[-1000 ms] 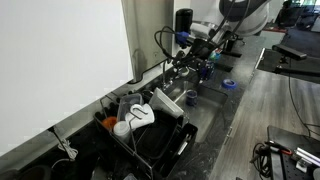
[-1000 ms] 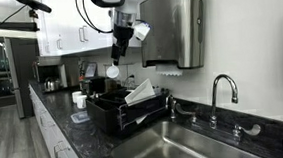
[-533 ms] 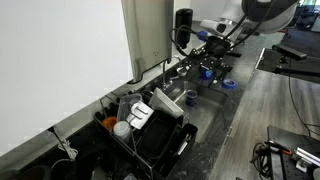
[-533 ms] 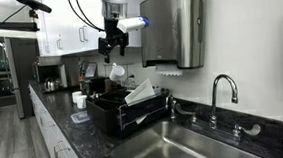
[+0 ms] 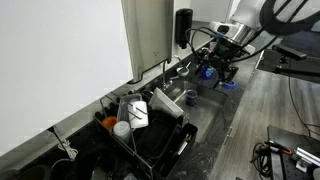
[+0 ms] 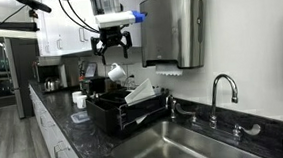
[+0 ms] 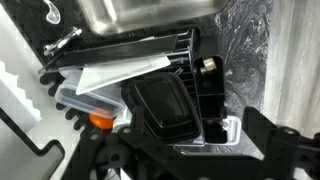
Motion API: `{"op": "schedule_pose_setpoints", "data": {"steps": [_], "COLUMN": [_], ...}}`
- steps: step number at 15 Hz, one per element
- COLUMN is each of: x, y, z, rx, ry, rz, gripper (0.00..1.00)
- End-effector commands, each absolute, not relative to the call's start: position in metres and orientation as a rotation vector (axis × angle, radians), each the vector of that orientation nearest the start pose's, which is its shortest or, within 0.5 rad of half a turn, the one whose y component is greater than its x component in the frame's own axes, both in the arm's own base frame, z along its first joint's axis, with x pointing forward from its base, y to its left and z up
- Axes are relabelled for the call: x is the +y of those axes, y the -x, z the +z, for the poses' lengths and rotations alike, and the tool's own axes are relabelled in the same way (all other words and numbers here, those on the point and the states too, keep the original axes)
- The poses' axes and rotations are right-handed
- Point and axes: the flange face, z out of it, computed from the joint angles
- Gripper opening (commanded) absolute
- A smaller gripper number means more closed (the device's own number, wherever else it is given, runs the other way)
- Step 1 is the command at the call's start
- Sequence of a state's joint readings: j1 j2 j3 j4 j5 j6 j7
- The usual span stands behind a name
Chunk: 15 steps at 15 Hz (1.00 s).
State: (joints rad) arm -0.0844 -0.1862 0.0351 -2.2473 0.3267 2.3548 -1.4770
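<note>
My gripper [image 6: 113,53] hangs open high above the black dish rack [image 6: 134,118], with its fingers spread wide and nothing between them. It also shows in an exterior view as the gripper [image 5: 213,66] at the end of the arm coming in from the upper right. The wrist view looks down on the dish rack [image 7: 205,95]. A black plastic container [image 7: 165,105] lies in it, and beside that a clear container with a white lid [image 7: 115,75] and a small orange item [image 7: 100,118]. The gripper [image 7: 195,165] fingers frame the lower edge, well clear of everything. A white mug [image 6: 116,71] sits just below the gripper.
A steel sink [image 6: 191,146] with a faucet [image 6: 218,94] lies beside the rack. A paper towel dispenser [image 6: 173,27] hangs on the wall above. A roll of blue tape [image 5: 228,85] rests on the dark counter [image 5: 215,120]. Appliances and a white cup [image 6: 79,97] stand beyond the rack.
The arm has swung and the wrist has turned, so the gripper now faces down at a slant over the rack. It stayed open and empty throughout.
</note>
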Motion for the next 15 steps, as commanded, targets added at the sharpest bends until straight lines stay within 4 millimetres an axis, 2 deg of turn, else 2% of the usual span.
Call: {"op": "schedule_pose_setpoints", "data": {"steps": [1,5,9,15], "x": [-0.03,-0.045,-0.059,-0.074], "y": [-0.502,-0.5,-0.497,-0.486], "z": [0.472,0.466,0.454,0.433], "rx": [-1.556,-1.319,-1.14,-0.937], "ry": [2.739,2.911,3.051,3.103], "rz": [-0.562,-0.446,-0.249,0.085], "gripper": [1.0,1.0,1.0,1.0]}}
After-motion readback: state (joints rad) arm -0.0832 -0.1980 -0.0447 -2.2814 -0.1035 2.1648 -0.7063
